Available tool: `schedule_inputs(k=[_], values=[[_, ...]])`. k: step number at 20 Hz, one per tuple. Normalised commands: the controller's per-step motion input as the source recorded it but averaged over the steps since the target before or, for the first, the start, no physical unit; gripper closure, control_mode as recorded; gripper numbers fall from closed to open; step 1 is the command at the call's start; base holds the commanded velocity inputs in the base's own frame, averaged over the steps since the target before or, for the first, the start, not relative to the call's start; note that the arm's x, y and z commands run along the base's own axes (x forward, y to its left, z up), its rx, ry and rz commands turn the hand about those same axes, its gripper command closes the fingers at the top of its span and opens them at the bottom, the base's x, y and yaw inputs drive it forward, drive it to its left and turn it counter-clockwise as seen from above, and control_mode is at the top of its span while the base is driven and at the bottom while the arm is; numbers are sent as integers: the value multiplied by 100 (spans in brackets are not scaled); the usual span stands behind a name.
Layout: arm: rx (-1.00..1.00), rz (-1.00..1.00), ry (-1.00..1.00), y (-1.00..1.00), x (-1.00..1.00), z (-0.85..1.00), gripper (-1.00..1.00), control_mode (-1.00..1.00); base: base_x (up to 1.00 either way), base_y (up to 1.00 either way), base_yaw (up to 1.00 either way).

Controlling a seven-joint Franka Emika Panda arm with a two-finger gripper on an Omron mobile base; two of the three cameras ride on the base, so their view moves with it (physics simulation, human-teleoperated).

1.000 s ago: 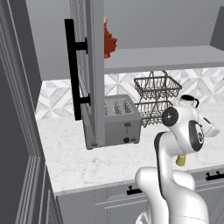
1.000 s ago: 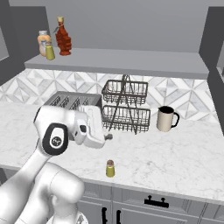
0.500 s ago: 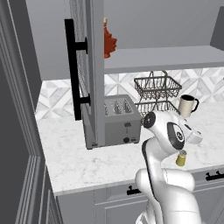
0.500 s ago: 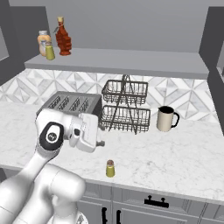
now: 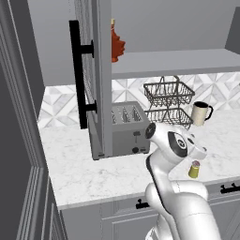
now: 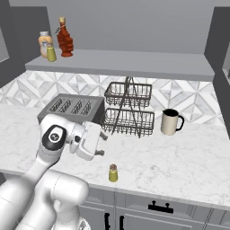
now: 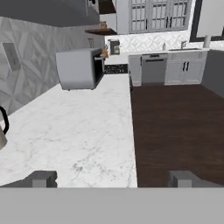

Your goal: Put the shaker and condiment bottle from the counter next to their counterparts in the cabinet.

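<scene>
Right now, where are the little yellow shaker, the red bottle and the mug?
shaker point(image 6: 113, 173): right base view, its yellow body.
red bottle point(image 6: 65, 39): right base view, its leaf-shaped body on the shelf.
mug point(image 6: 169, 121): right base view, its cream side.

counter point(image 6: 188, 157) — shaker point(image 6: 113, 173), mug point(image 6: 170, 121), toaster point(image 6: 74, 108)

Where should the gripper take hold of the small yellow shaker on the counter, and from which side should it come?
Grip the shaker around its yellow cylindrical body, just under the pale cap, coming from above. It stands upright and alone near the front edge of the counter, so there is room for a finger on either side. The body is round, so any finger orientation probably works.
</scene>
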Motion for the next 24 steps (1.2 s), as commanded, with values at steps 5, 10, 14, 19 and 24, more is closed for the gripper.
schedule_inputs(k=[5,10,14,19,24], values=[[-5,0,5,0,11,-80,-100,-100,0,0,0],[-4,0,0,0,7,-97,-100,-100,0,0,0],[-2,-5,-7,-12,0,-100,-100,-100,0,0,0],[-1,-8,-6,-19,-6,-96,-100,-100,0,0,0],[0,-6,2,-7,-3,-57,-100,-100,0,0,0]])
